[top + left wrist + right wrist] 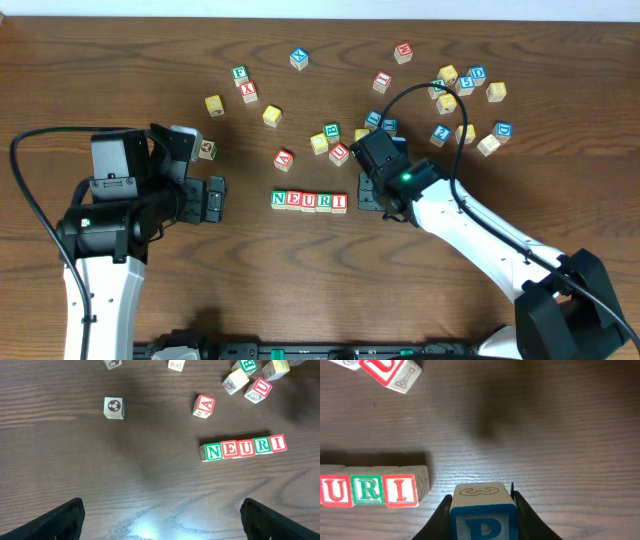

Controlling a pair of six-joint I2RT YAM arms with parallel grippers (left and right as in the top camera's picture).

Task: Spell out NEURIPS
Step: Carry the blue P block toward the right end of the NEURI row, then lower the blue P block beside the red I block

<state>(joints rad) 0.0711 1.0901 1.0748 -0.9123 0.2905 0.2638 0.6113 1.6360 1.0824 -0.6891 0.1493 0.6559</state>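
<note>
P cube [483, 510], apparently upright, near the left-right NEURI row [309, 201].

Dark brown wood-grain bench [120, 60], small pale wooden cube with a red-bordered letter A [204, 405] lying tilted near the bench's middle, pale wooden cube bearing a soccer-ball picture [114, 407] well apart to its left, green-bordered wooden cube lettered B [331, 131] beyond the A cube to its right

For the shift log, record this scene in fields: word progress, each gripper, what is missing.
word row: wooden letter cubes with green and red borders read NEURI, touching in a line
right gripper: shut on blue-bordered wooden P cube
left gripper: open, empty, above dark wooden table
missing from row: P, S
</note>
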